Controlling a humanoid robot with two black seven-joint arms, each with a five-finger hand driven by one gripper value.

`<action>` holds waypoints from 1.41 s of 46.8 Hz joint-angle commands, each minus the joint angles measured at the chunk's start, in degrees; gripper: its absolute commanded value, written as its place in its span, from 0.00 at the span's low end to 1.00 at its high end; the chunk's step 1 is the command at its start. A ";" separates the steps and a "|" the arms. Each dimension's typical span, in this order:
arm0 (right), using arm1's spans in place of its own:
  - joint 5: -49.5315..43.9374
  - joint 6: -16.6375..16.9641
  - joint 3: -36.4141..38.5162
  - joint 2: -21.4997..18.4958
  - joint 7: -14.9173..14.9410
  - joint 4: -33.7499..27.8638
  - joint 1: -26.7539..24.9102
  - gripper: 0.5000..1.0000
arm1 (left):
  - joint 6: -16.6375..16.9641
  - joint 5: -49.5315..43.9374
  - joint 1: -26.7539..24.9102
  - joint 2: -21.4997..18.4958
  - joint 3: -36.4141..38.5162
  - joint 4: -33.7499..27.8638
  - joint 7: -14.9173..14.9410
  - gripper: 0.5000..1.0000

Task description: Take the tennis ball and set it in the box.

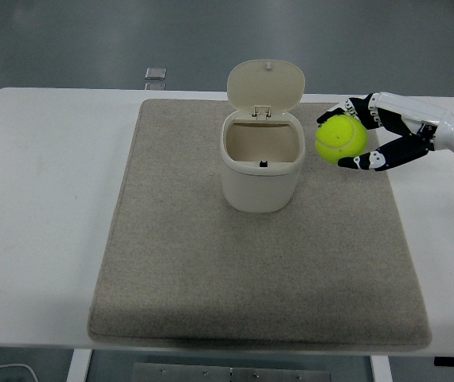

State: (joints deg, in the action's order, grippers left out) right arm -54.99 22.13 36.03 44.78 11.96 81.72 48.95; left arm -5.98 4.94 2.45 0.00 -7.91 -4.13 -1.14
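Head view. The landmark is the box [261,159], a cream bin with its hinged lid [266,85] tipped back and its mouth open upward. It stands on a grey mat [259,270] that covers the middle of the white worktop [44,207].

The right hand [378,135] reaches in from the right of the box. Its fingers [370,161] are wrapped around the tennis ball [341,138], with digits showing above and below it. The ball is held clear of the mat, just to the right of the box rim and about level with the box mouth. It is not over the opening.

The left hand is not in view.

A small grey object [155,74], too small to identify, lies on the floor beyond the worktop's far edge, behind and to the left of the box.

Status: pick-up appears complete. Remaining, by judgement: carry the ball leftward over the box mouth, then release it inside.
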 commanded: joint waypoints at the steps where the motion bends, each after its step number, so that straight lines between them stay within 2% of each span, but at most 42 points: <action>1: 0.14 -0.07 -0.08 -2.15 -0.01 0.02 1.14 0.00 | 0.00 0.07 0.01 0.00 0.00 0.00 0.00 0.98; 14: 0.06 -0.94 -1.13 -7.87 -1.06 -1.12 3.96 0.00 | 0.00 -0.01 0.01 0.00 0.00 0.00 0.00 0.98; 20: 0.06 -2.44 -1.83 -10.15 -1.15 -3.32 5.10 0.09 | 0.00 -0.01 0.01 0.00 0.00 0.00 0.00 0.98; 28: -0.47 -2.79 -4.20 -12.09 -1.15 -5.08 5.63 0.23 | 0.00 -0.01 0.01 0.00 0.00 0.00 0.00 0.98; 36: -0.74 -4.99 -5.44 -12.18 -1.15 -5.87 5.89 0.45 | 0.00 -0.01 0.01 0.00 0.00 0.00 0.00 0.98; 39: -0.74 -5.52 -5.88 -12.18 -1.15 -6.22 5.89 0.51 | 0.00 -0.01 0.01 0.00 0.00 0.00 0.00 0.98; 42: -0.74 -5.60 -5.88 -12.09 -1.06 -6.22 5.98 0.52 | 0.00 0.07 0.01 0.00 0.00 0.00 0.00 0.98; 44: -0.74 -5.60 -5.88 -12.18 -1.06 -6.22 5.98 0.58 | 0.00 -0.01 0.01 0.00 0.00 0.00 0.00 0.98; 50: -0.82 -5.60 -6.05 -12.18 -1.06 -6.66 5.80 0.65 | 0.00 -0.01 -0.08 0.00 0.00 0.00 0.00 0.98; 66: -0.74 -5.52 -6.32 -12.18 -1.06 -6.83 5.45 0.72 | 0.00 -0.01 0.01 0.00 0.00 0.00 0.00 0.98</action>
State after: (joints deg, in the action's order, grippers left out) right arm -55.73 16.53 29.99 32.61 10.90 74.89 54.43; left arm -5.97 4.94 2.46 0.00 -7.91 -4.15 -1.14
